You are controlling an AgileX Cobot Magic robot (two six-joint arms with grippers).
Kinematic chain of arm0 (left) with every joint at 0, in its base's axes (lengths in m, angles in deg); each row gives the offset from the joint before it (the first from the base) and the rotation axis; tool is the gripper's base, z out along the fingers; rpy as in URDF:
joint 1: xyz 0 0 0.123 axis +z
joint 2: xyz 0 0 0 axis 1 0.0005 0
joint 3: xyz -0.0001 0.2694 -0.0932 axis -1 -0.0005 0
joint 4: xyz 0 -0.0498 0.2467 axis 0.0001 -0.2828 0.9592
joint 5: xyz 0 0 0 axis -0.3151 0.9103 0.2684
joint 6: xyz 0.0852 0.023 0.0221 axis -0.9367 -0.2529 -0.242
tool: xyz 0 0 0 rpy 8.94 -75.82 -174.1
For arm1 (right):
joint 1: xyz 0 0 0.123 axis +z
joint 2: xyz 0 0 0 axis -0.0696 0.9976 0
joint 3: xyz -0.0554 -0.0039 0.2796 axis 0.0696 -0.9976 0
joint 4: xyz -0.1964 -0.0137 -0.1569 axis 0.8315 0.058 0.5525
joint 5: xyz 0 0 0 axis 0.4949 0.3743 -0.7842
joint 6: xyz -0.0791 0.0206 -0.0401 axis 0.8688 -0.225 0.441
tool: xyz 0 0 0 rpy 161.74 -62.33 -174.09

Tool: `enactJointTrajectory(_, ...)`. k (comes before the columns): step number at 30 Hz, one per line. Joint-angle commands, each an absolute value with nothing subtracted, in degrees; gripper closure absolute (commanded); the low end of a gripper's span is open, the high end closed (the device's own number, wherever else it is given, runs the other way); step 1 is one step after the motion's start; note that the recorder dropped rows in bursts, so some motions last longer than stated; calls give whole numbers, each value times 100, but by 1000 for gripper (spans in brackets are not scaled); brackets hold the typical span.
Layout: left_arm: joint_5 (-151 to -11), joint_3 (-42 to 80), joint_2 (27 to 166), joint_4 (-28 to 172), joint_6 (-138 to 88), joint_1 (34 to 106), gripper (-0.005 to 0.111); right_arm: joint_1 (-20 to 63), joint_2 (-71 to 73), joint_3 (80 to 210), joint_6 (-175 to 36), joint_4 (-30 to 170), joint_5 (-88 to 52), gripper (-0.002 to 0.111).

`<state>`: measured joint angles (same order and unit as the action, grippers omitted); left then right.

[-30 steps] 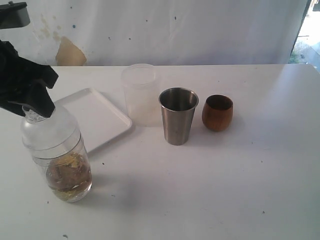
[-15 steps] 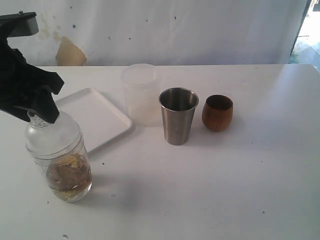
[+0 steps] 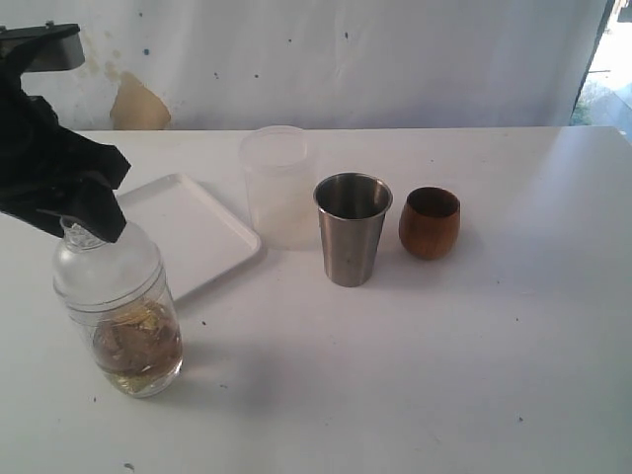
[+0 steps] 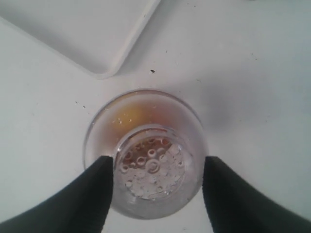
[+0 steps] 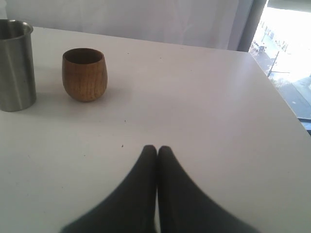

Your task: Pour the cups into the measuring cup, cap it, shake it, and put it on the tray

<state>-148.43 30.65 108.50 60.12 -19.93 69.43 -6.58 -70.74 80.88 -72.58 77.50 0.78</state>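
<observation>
The measuring cup (image 3: pixel 123 316) stands capped on the table at the front left, with brownish liquid in its bottom. It is off the tray (image 3: pixel 188 232), which lies just behind it. My left gripper (image 3: pixel 87 225) hangs over the cap, open. In the left wrist view its fingers (image 4: pixel 97 189) flank the cap's top (image 4: pixel 150 160), with a gap on one side. The steel tumbler (image 3: pixel 351 232) and the wooden cup (image 3: pixel 429 223) stand side by side mid-table. My right gripper (image 5: pixel 156 148) is shut and empty, well above bare table, with the wooden cup (image 5: pixel 84 74) ahead of it.
A frosted whitish plastic cylinder (image 3: pixel 276 188) stands behind the steel tumbler, beside the tray's corner. A white backdrop closes the far side of the table. The table's right edge (image 5: pixel 282 102) runs close to my right gripper.
The measuring cup's top has swung to the right, from tilted to nearly upright, while its base stayed put. My left gripper moved with it and its jaws have widened. The right gripper has not moved.
</observation>
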Motion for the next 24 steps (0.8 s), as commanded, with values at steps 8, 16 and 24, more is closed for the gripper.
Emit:
enactJointTrajectory(8,-14774,3102,10723,5904,-2162,6919,48,-637,-7098,8048,-7263,7750,34,108)
enactJointTrajectory(16,-14302,3102,10278,6043,-2223,6919,52,-637,-7098,8048,-7263,7750,34,108)
enactJointTrajectory(24,-14351,3102,9886,6004,-2736,6919,107,-637,-7098,8048,-7263,7750,34,108)
